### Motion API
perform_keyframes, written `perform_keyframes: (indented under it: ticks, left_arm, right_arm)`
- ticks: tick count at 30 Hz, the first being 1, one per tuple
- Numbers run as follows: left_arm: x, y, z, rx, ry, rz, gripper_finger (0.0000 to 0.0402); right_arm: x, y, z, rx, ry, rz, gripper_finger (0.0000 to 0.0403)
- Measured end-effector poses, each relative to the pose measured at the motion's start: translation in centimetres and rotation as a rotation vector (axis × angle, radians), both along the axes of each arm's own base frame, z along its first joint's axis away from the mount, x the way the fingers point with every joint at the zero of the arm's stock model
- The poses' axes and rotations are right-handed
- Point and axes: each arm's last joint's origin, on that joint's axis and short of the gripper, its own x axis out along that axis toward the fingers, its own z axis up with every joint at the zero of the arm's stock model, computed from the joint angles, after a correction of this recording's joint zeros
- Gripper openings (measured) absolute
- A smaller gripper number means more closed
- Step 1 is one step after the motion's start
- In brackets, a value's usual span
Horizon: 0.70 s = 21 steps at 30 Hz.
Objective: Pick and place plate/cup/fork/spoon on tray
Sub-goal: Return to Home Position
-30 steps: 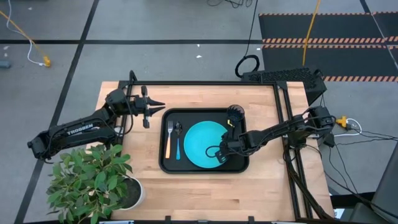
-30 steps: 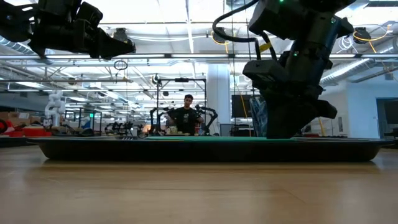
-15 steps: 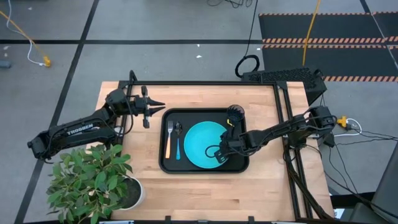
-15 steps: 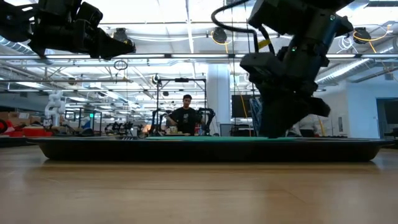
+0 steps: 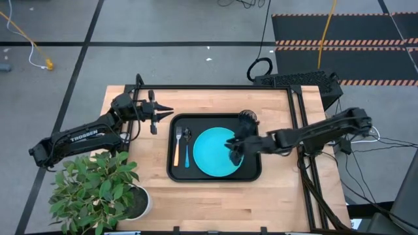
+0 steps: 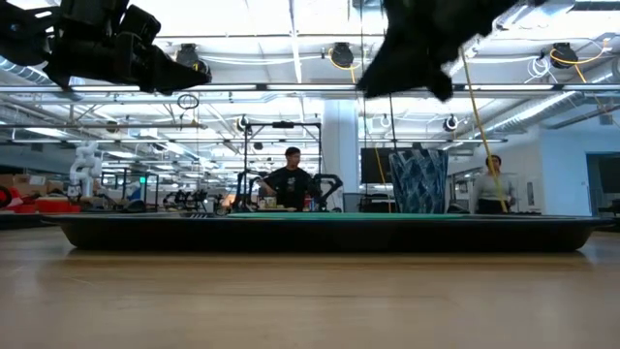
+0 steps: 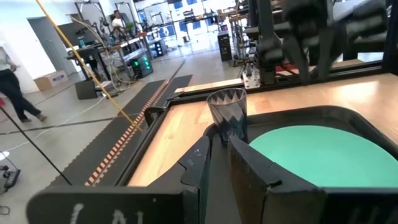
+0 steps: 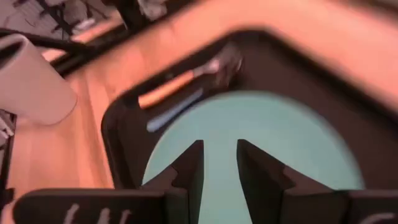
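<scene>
Right hand [image 5: 232, 146], narrow and empty, above the plate [image 5: 209, 153]; if I sweep it home low it may topple the nearby cup [image 5: 248, 117], clearance unclear; left hand [image 5: 166, 109], narrow, beside the tray [image 5: 196, 177].

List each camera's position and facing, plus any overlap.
High: overhead, straight down on the tray; left arm and right arm show.
Low: tabletop height, level across the tray; both arms overhead.
Left wrist: on left arm, past left gripper toward cup and plate.
Right wrist: above plate, looking down past right gripper; fork, spoon beyond.
Shared: both wrist views see the plate.
</scene>
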Motion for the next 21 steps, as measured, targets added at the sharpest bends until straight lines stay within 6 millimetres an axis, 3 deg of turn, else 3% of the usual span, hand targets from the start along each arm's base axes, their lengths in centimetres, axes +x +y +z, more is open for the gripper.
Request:
perform_keyframes:
  ticks: [6,9,17,21]
  left_arm:
    - [-0.1,0.2,0.0,-0.01,0.002,0.014,0.0063]
    - [-0.2,0.3,0.0,-0.014,0.001,0.024,0.0063]
    - [-0.5,0.8,0.0,-0.037,-0.004,0.058,0.0063]
    - [-0.7,1.1,0.0,-0.05,-0.008,0.084,0.0063]
  right_arm:
    - [-2.9,1.0,4.1,-0.303,-0.096,0.102,0.0086]
    - [-4.5,1.3,4.9,-0.415,-0.137,0.128,0.0086]
    - [-9.8,-0.6,-1.1,-0.38,-0.268,0.09,0.0086]
    - [-12.2,-1.5,-1.9,-0.37,-0.377,0.089,0.0086]
